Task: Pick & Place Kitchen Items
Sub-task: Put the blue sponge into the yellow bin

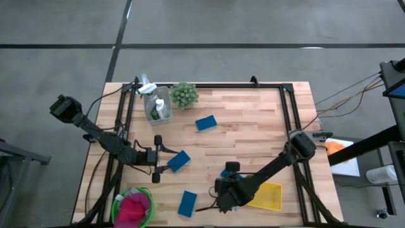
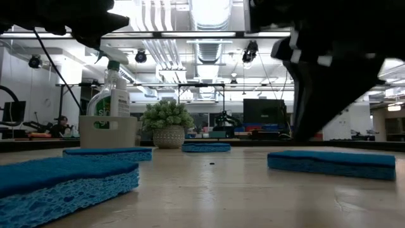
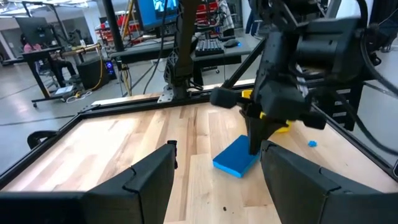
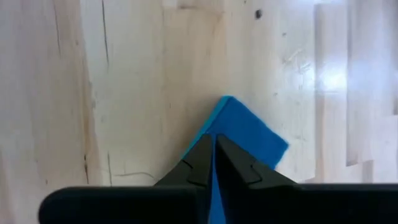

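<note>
Wooden table (image 1: 253, 120), right hand (image 4: 213, 163) shut just above blue sponge (image 4: 249, 134), left hand (image 1: 156, 158) apart, yellow tray (image 1: 269, 196) beside.

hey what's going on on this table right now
Two robot arms are sorting kitchen items on a wooden table. The right gripper is shut just above a blue sponge lying near the yellow tray; the sponge is not yet lifted. The left gripper is open beside another sponge. Two more sponges lie loose, and cloths sit in a green bowl.
</note>
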Motion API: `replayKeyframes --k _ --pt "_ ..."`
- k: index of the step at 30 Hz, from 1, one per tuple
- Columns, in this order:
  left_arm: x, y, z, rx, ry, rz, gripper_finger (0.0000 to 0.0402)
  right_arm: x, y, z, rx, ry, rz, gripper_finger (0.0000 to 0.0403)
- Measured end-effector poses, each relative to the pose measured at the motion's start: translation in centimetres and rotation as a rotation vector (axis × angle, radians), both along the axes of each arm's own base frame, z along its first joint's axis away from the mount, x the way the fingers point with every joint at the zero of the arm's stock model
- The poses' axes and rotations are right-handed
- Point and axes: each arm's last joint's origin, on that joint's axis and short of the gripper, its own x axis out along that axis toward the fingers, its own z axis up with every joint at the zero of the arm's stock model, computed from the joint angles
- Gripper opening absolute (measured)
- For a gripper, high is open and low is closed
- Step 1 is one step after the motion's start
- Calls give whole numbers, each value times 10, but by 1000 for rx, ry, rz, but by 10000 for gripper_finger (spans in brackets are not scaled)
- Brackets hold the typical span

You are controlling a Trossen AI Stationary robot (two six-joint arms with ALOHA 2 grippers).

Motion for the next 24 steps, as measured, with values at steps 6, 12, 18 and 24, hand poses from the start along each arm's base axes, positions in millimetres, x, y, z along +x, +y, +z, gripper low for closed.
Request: replayKeyframes --k 6,12,18,24 --pt "0 0 0 -1 2 0 236 0 1 11 30 -32 -30 18" --pt "0 0 -1 -16 7 2 236 -2 2 9 97 14 -47 28" --pt "0 0 -1 -15 14 3 236 -2 1 8 97 15 -50 125" --pt "0 0 -1 -14 14 3 236 -1 0 4 88 25 -51 229"
